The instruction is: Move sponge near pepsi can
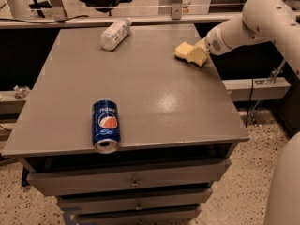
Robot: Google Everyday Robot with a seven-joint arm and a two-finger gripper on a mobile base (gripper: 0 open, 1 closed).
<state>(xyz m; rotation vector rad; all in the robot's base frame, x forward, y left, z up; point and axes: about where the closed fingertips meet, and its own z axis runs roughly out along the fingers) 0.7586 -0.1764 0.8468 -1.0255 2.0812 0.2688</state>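
Observation:
The pale yellow sponge (184, 50) is at the far right of the grey table top (159, 102), near its right edge. My gripper (198, 56) reaches in from the right on the white arm and is shut on the sponge, holding it at or just above the surface. The dark blue pepsi can (106, 125) lies on its side at the front left of the table, its silver top facing the front edge. The can is far from the sponge, across the table diagonally.
A clear whitish plastic bottle (115, 33) lies on its side at the back left of the table. Drawers (133, 182) sit below the table top. A rail and a black chair base stand behind the table. The floor is speckled.

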